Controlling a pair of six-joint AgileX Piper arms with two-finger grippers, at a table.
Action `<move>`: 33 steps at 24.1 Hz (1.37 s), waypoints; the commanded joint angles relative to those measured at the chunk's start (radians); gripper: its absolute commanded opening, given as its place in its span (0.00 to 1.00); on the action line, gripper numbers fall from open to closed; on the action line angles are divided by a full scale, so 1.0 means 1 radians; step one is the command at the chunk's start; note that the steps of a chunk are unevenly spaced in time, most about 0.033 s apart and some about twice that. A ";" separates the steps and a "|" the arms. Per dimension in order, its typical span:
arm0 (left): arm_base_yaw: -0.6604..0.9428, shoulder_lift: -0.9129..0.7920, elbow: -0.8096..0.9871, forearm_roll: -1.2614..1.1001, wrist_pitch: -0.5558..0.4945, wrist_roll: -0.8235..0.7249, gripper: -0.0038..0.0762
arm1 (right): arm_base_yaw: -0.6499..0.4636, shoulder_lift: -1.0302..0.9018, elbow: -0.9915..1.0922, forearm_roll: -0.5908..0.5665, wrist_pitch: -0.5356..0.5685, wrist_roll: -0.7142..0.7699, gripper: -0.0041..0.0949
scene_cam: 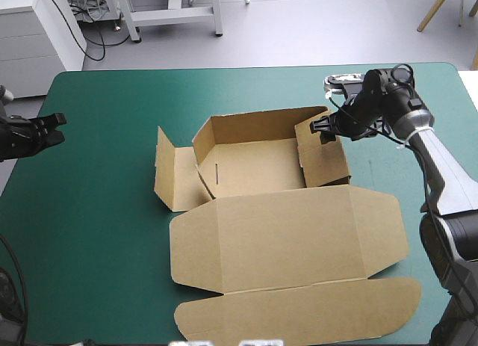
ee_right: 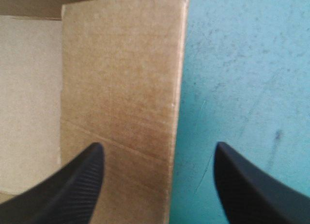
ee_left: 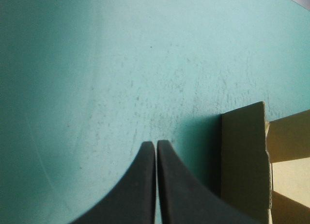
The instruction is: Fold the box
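The brown box (scene_cam: 254,167) lies mid-table as an open tray, its back wall raised and its lid (scene_cam: 287,241) flat toward the near edge. A left side flap (scene_cam: 166,173) stands up; the right side flap (scene_cam: 323,155) leans inward. My right gripper (scene_cam: 326,129) hovers open over the top of that right flap (ee_right: 121,103), one finger over the board, the other over the teal-green cover. At the table's left edge, well clear of the box (ee_left: 247,156), my left gripper (scene_cam: 54,129) is shut on nothing, the fingertips (ee_left: 156,145) pressed together.
The teal-green cover (scene_cam: 97,211) is bare between my left gripper and the box. The lid's rounded tuck flap (scene_cam: 299,312) reaches almost to the near edge. Bare cover (ee_right: 247,74) lies beside the right flap.
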 commanded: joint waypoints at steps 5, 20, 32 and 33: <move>0.002 -0.039 -0.025 -0.051 -0.023 -0.003 0.04 | -0.007 -0.099 -0.170 0.013 0.067 -0.007 0.95; 0.002 -0.041 0.115 -0.067 -0.032 -0.041 0.04 | -0.007 -0.215 -0.014 -0.029 0.029 0.015 0.95; 0.002 -0.041 0.115 -0.067 -0.040 -0.034 0.04 | -0.007 0.020 -0.013 -0.046 -0.021 0.006 0.95; 0.002 -0.041 0.115 -0.067 -0.040 -0.034 0.04 | -0.007 0.027 -0.013 -0.046 -0.021 0.000 0.95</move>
